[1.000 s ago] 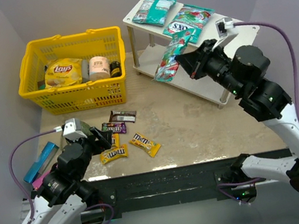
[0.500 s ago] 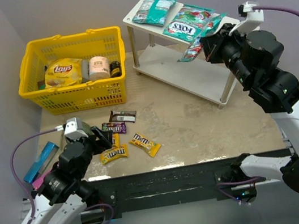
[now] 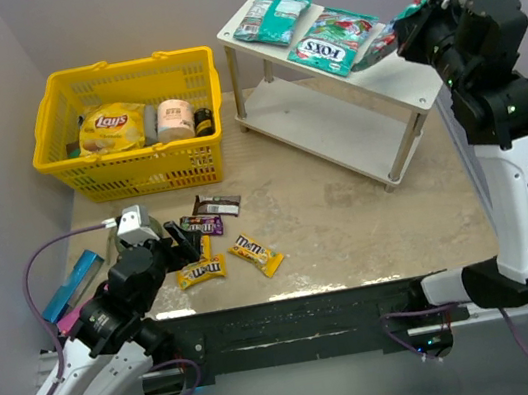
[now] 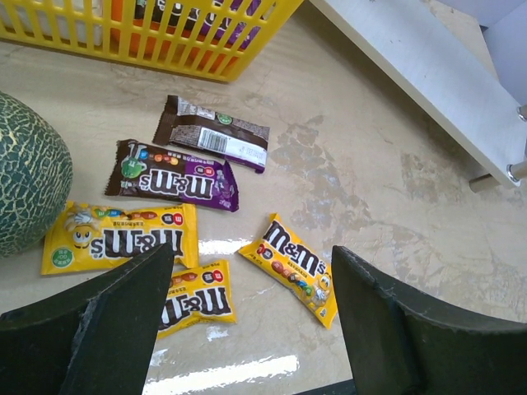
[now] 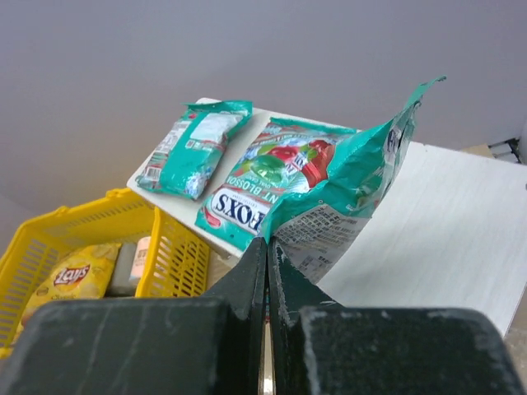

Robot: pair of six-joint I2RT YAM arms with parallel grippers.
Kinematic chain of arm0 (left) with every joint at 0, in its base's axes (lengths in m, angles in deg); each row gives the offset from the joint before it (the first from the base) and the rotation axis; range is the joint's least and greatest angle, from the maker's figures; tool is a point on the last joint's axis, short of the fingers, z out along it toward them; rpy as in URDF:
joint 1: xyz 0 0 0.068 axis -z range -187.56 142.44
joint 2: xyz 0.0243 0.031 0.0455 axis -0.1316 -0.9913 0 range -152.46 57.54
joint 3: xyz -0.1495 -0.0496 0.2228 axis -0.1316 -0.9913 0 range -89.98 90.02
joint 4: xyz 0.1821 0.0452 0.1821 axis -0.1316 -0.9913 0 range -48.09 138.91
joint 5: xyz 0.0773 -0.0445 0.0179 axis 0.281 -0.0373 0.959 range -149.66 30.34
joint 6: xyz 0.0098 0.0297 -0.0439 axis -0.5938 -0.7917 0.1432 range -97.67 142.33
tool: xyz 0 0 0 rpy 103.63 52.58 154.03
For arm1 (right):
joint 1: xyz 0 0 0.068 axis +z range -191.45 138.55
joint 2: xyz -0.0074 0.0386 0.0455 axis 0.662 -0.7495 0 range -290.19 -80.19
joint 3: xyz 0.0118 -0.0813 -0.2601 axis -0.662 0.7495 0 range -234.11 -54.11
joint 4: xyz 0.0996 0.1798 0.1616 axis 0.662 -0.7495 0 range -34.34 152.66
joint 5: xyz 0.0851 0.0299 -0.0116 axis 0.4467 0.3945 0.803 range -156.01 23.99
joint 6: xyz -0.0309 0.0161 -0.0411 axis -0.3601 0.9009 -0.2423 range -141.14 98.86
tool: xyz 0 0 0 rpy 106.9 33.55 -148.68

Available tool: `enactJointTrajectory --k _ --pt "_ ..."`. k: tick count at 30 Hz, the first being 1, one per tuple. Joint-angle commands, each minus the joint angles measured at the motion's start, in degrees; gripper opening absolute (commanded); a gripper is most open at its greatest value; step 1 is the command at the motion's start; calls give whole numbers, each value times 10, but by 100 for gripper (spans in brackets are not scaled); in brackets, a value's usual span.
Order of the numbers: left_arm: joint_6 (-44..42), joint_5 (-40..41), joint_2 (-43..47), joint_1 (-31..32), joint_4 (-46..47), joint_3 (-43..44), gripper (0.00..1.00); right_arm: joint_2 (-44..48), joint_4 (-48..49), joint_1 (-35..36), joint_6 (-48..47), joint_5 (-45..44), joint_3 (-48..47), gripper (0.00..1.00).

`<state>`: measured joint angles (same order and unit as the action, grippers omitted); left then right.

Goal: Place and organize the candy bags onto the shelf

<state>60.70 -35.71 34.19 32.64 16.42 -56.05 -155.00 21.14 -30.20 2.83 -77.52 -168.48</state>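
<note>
**Top external view.** The right tool (image 3: 410, 26), raised at the 2 o'clock corner of the table (image 3: 368, 210), is clamped on a held teal bag (image 3: 382, 39) that hangs over the right end of the top board of the white shelf (image 3: 405, 85). The FOX'S bag (image 3: 332, 39) lies flat on that board at 9 o'clock of the held one, and a second teal bag (image 3: 271, 16) lies near the board's far end at 10 o'clock. The left tool (image 3: 183, 243), at 7 o'clock, hovers over the M&M's packets (image 3: 255, 254) on the table. The yellow basket (image 3: 143, 172) stands at 11 o'clock. **Left wrist view.** The jaws stand wide apart and empty. Below them lie three yellow packets, with a purple packet (image 4: 174, 174) and a brown packet (image 4: 212, 132) toward 12 o'clock, all flat and untouched. **Right wrist view.** The fingers are pressed together on a lower corner of the held teal bag, which rises tilted toward 1 o'clock. It overlaps the FOX'S bag's edge in this view, but contact cannot be told. Bare board shows at 3 o'clock. **Step in hand (judged).** The third teal bag is being set down. It is best lowered over the bare board at 3 o'clock of the FOX'S bag and laid flat and parallel to it. The tool should open only once the board bears the bag, since the glossy film may slide off the edge.
</note>
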Motion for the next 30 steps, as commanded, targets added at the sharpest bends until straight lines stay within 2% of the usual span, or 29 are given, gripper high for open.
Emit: enactJointTrajectory --k 1,5,8,12,22,28,30 --pt "-2 -3 -1 -1 15 6 82 -32 -10 -102 -7 158 -70 0" --pt "-6 -7 -13 0 16 8 83 -39 23 -206 27 371 -1 0" --pt "-8 -9 -20 -1 16 9 83 -13 64 -263 49 462 87 0" --pt "-9 -13 -23 -1 19 7 83 9 56 -304 38 508 129 0" --pt "-10 -15 -22 -1 20 6 83 -13 -14 -352 -11 454 104 0" --pt "-10 -13 -20 -1 18 7 83 -28 -1 -355 -4 455 120 8" --pt "-9 -13 -19 -1 19 7 83 -30 3 -356 -4 450 134 20"
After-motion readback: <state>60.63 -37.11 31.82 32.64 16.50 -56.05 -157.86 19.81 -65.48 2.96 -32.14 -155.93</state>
